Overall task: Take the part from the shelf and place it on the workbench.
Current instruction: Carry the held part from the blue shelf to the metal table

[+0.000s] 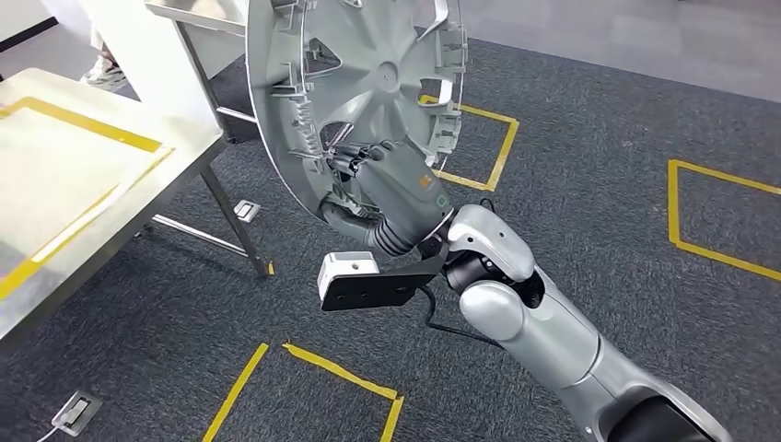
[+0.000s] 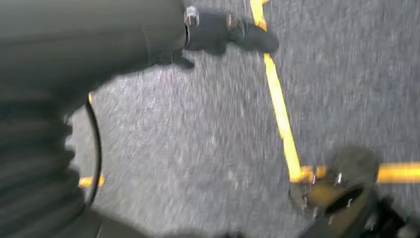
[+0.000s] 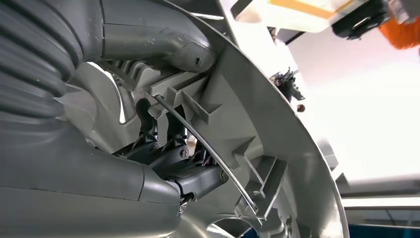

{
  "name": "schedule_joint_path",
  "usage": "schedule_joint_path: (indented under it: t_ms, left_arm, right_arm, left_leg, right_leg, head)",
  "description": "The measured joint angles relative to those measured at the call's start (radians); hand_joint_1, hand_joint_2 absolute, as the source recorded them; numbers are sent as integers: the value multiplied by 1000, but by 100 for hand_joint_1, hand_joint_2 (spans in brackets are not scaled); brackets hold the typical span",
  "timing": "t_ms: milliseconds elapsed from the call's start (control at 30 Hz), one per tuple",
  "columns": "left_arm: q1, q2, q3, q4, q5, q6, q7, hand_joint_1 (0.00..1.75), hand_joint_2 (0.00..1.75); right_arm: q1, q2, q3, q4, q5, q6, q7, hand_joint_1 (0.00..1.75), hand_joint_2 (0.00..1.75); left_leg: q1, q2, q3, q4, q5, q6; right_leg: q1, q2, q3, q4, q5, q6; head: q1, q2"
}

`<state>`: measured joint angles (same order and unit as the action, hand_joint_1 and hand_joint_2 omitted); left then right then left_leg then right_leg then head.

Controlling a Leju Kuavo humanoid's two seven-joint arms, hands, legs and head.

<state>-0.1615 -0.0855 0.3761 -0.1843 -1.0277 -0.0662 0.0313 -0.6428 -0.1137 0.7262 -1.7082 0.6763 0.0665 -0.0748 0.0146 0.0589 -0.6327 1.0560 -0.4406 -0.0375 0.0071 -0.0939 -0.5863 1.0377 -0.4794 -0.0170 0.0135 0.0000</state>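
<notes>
The part is a large grey plastic wheel cover (image 1: 368, 83), held upright in the air with its ribbed inner side towards me. My right hand (image 1: 373, 180) grips its lower rim, dark fingers hooked through an opening between the spokes. In the right wrist view the fingers (image 3: 163, 148) curl around the rim's clips and wire ring, and the thumb (image 3: 168, 44) presses the wheel cover (image 3: 277, 124) from the other side. The workbench (image 1: 83, 175), a steel table with yellow tape lines, stands at the left, beside and below the cover. My left hand hangs low; its blurred view faces the floor.
A second steel frame (image 1: 198, 41) stands behind the workbench. Yellow tape squares (image 1: 493, 138) mark the dark grey carpet. A floor socket (image 1: 74, 412) lies at the lower left. A person's shoe (image 1: 106, 74) shows at the far left.
</notes>
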Motion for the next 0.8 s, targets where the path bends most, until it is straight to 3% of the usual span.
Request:
schedule_joint_path:
  t_ms: [100,167,233,300,333,367,400,467,533,600,633,667,733,800]
  left_arm:
    - [0,0,0,0,-2,0,2,0,175]
    - [0,1,0,0,-6,0,3,0,175]
    - [-4,2,1,0,-9,0,4,0,175]
    - [-5,3,1,0,-9,0,3,0,175]
    - [-4,3,1,0,-9,0,4,0,175]
    - [-3,3,1,0,-10,0,4,0,175]
    - [-3,3,1,0,-10,0,4,0,175]
    - [-4,3,1,0,-10,0,4,0,175]
    - [-5,2,1,0,-10,0,3,0,175]
    - [-3,3,1,1,-10,0,4,0,175]
    - [-2,3,2,1,-10,0,5,0,175]
    - [-1,4,2,1,-11,0,5,0,175]
    - [-1,3,3,2,-11,0,6,0,175]
    - [-2,3,3,2,-11,0,6,0,175]
  right_arm:
    - [-7,0,0,2,-4,-1,-3,175,175]
    - [-16,0,0,3,-13,-1,-1,175,175]
    - [-23,-1,0,4,-18,-2,0,175,175]
    - [-26,-4,1,7,-19,-2,0,175,175]
    - [-26,-4,1,9,-20,-2,0,175,175]
    - [-26,-4,1,10,-23,-2,0,175,175]
    - [-27,-4,2,12,-26,-2,0,175,175]
    - [-34,-4,2,12,-32,-2,0,175,175]
    - [-43,-5,2,13,-37,-2,0,175,175]
    - [-49,-6,3,15,-41,-3,1,175,175]
    - [-51,-6,3,16,-43,-4,2,175,175]
    - [-52,-6,3,17,-46,-5,2,175,175]
    - [-54,-6,4,19,-48,-8,3,175,175]
    - [-54,-6,4,21,-48,-10,4,175,175]
  left_leg:
    - [-1,-24,-3,-7,3,25]
    - [4,-44,-4,-10,8,36]
    - [7,-65,-8,-11,12,43]
    - [7,-89,-12,-11,15,45]
    - [7,-103,-14,-10,16,45]
    - [7,-117,-14,-10,18,43]
    - [7,-130,-15,-10,20,41]
    - [8,-155,-18,-10,25,33]
    - [11,-175,-25,-13,32,21]
    - [14,-193,-31,-21,41,6]
    - [13,-187,-35,-20,40,0]
    - [10,-167,-44,-6,29,-4]
    - [5,-104,-80,73,-20,-7]
    - [5,-77,-108,138,-57,-9]
  right_leg:
    - [2,-18,2,3,-5,15]
    - [-4,18,-11,37,-32,28]
    - [-9,70,-60,146,-90,37]
    - [-10,86,-121,269,-134,39]
    - [-10,87,-134,289,-131,37]
    - [-10,90,-126,268,-109,34]
    - [-10,98,-97,208,-74,29]
    - [-11,142,-32,68,-17,19]
    - [-8,168,-6,5,-4,15]
    - [-6,150,-4,-2,1,9]
    - [-7,138,0,-8,6,3]
    - [-10,125,3,-15,12,-4]
    - [-11,100,7,-23,18,-13]
    - [-9,87,6,-23,18,-16]
  head:
    - [2,0]
    - [3,0]
    - [5,0]
    - [6,0]
    - [6,0]
    - [7,0]
    - [7,0]
    - [6,0]
    - [7,0]
    - [8,0]
    - [7,0]
    - [4,0]
    - [-2,0]
    - [-5,0]
